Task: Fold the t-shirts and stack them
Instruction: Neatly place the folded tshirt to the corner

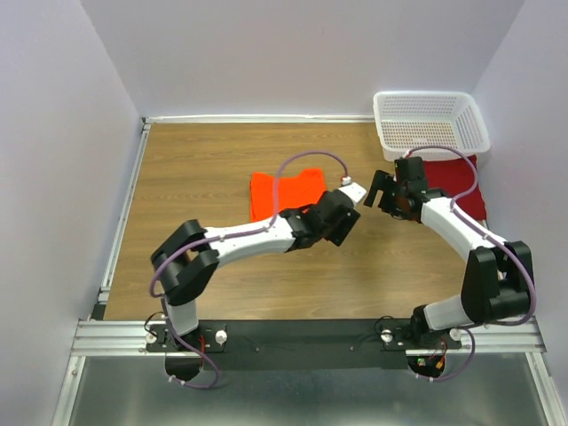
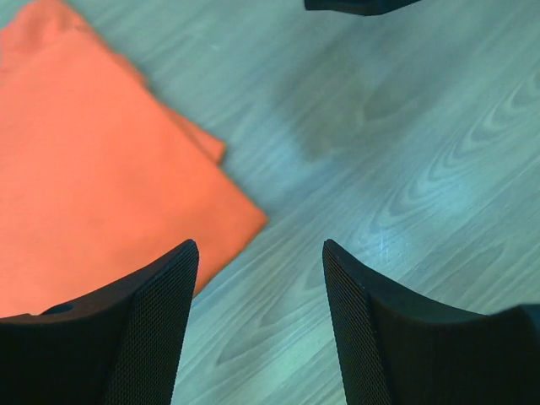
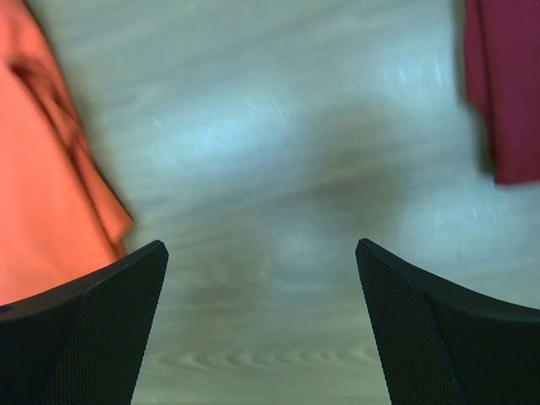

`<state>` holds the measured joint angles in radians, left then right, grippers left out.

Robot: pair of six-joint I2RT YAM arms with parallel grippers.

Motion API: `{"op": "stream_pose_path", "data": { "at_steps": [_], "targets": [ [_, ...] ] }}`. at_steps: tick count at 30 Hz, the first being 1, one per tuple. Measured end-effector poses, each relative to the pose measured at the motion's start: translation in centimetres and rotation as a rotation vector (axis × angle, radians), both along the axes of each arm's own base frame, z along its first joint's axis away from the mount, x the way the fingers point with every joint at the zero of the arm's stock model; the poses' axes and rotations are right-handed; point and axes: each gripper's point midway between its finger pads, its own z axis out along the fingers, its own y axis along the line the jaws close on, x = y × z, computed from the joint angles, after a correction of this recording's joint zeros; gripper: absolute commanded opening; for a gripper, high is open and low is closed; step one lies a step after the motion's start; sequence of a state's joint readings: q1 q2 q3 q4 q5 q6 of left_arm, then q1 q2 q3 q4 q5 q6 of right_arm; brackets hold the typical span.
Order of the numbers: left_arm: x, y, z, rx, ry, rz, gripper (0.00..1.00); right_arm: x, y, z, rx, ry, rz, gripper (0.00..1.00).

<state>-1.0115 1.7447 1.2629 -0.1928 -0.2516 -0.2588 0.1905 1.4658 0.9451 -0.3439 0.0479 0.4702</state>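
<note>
Left gripper (image 2: 259, 246) and right gripper (image 3: 261, 245) both hang spread and empty over the table (image 1: 204, 160). Folded orange shirt (image 1: 286, 191) lies just left of the left gripper, likely its nearer pick; maroon shirt (image 1: 461, 182) lies right, beside the basket (image 1: 382, 124).

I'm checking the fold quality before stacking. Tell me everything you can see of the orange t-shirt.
The orange t-shirt is bright, plain, soft-looking cloth, folded into a rough square and lying flat on the wooden table near its middle. A lower layer peeks out at one edge in the left wrist view. The open left gripper and open right gripper hover by it, gripping nothing.
</note>
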Motion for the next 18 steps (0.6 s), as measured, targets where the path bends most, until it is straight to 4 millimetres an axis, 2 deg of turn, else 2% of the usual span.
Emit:
{"op": "stream_pose_path", "data": {
  "at_steps": [3,7,12,18],
  "targets": [
    [-1.2,-1.6,-2.7,0.091,0.001,-0.055,0.67,-2.3,-0.5,-0.9,-0.01,0.041,-0.004,1.0],
    [-1.3,-1.8,-5.2,0.176,0.012,-0.08,0.66,-3.9,-0.9,-0.7,-0.015,0.049,-0.006,1.0],
    [-0.6,-1.0,-6.9,0.244,0.005,-0.069,0.63,-4.6,-1.0,0.4,-0.006,0.008,-0.007,1.0],
    [-0.5,-0.2,-8.9,0.312,0.013,-0.069,0.54,-5.6,-1.0,-0.6,0.004,0.035,-0.007,1.0]
  ]
}}
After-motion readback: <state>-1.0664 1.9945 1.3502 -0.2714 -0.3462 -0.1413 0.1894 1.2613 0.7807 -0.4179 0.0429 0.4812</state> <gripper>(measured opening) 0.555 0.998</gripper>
